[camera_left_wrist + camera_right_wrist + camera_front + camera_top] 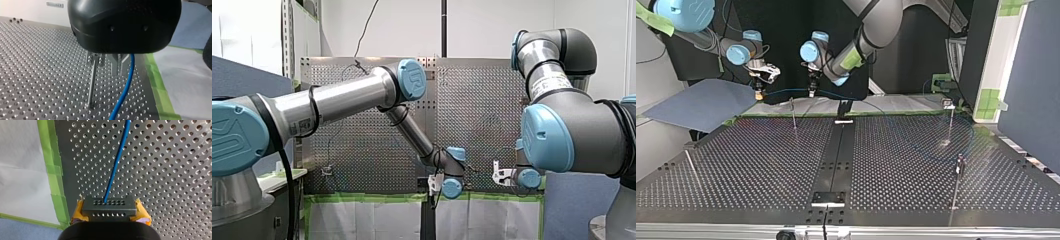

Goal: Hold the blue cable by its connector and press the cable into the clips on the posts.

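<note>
In the top view four posts stand on the table (761,165): the near post (958,170) and the middle post (950,122) at the view's right, the far post (793,114) left of middle, close to the arms, and another at the view's left. One blue cable (116,162) loops faintly over the table around the two right-hand posts, then runs along the far edge to the two grippers. My left gripper (812,92) hangs over the far edge with the cable passing at its tip. In its wrist view the far post rises just beside it and the cable drops on the other side. I cannot tell whether it is open or closed. My right gripper (110,211) is clamped with two yellow pads (78,211) on the one grey connector (110,203), from which the cable leads out over the table.
</note>
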You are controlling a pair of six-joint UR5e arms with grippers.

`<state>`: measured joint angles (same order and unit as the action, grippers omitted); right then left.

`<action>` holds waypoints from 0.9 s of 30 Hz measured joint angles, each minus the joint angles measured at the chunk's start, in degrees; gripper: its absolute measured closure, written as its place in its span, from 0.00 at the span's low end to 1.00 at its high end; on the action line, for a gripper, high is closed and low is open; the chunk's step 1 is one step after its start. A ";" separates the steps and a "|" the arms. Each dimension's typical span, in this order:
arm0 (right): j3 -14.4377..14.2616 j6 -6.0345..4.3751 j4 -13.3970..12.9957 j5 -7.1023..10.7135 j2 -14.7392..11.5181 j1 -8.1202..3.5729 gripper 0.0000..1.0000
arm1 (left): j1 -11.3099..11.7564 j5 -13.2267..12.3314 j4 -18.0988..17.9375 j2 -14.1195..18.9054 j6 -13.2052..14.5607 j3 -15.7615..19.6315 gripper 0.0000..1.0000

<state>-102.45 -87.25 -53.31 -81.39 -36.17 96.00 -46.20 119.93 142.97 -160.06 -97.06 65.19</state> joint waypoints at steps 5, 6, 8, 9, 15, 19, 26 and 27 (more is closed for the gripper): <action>0.01 0.30 -0.11 -0.16 0.03 0.27 1.00 | 0.25 -0.84 -0.25 -0.01 -1.48 -0.06 0.97; 0.00 0.38 -0.17 -0.16 0.04 0.32 1.00 | 0.27 -0.88 -0.27 -0.01 -1.59 -0.06 0.97; 0.01 0.53 -0.36 -0.09 0.06 0.43 1.00 | 0.28 -0.95 -0.30 -0.02 -1.75 -0.11 0.97; 0.01 0.53 -0.45 -0.05 0.06 0.46 1.00 | 0.28 -0.95 -0.33 -0.02 -1.79 -0.22 0.97; 0.00 0.24 -0.62 -0.13 0.07 0.32 1.00 | 0.17 -0.94 -0.45 -0.31 -1.82 -1.00 0.97; 0.00 -0.51 -0.70 -0.23 0.08 -0.22 1.00 | 0.11 -0.95 -0.48 -0.76 -1.42 -1.43 0.97; 0.17 -1.35 -0.88 -0.48 0.15 -1.15 1.00 | 0.20 -0.71 -0.44 -0.93 -0.67 -2.15 0.97; 0.24 -1.39 -0.90 -0.50 0.15 -1.23 1.00 | 0.21 -0.70 -0.37 -0.93 -0.64 -2.44 0.97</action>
<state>-102.21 -88.64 -54.21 -81.89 -36.02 94.77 -45.99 119.22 142.60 -160.99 -97.70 62.75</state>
